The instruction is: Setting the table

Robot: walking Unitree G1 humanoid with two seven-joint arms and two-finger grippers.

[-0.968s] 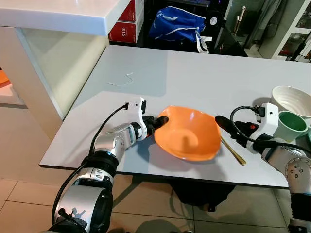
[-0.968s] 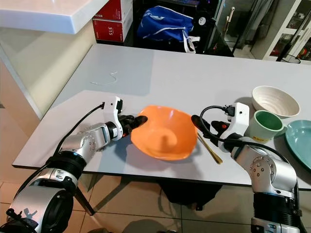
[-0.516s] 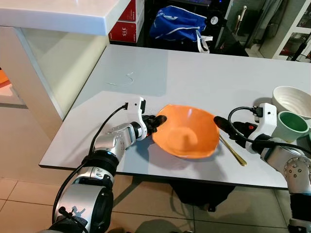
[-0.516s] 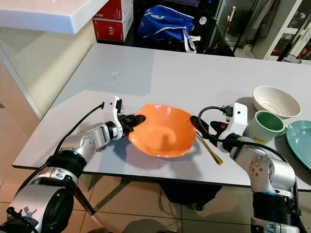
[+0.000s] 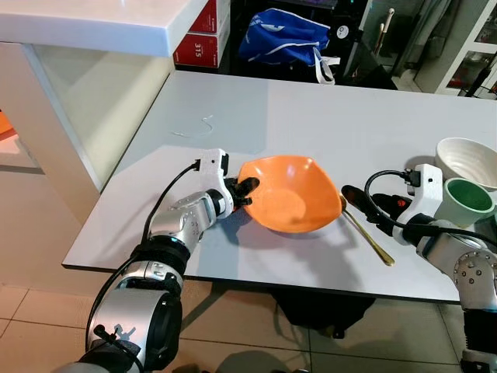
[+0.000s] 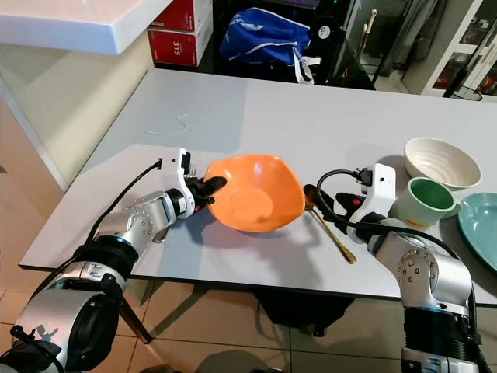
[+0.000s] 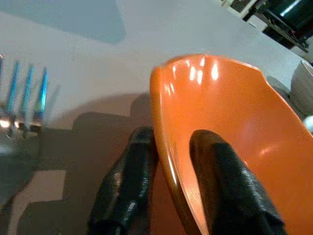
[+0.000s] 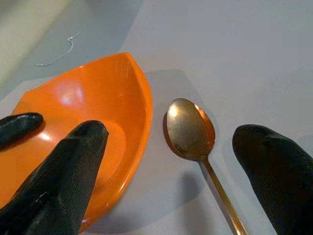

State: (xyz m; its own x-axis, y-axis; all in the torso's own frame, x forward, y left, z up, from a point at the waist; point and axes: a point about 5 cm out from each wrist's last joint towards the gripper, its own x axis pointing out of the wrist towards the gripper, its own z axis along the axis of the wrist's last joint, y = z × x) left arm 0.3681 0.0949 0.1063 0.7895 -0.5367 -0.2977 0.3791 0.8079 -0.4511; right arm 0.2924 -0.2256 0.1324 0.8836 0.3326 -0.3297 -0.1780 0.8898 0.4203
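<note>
Left gripper (image 5: 242,192) pinches the orange bowl (image 5: 289,194) rim (tilted); lower it flat before releasing, clear of the spoon (image 5: 365,233).

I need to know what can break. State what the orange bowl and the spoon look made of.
Orange bowl: glossy, probably plastic or melamine, given its sharp highlights and thin rim; glazed ceramic is possible. Spoon: metal, brassy gold, dull reflective sheen.
</note>
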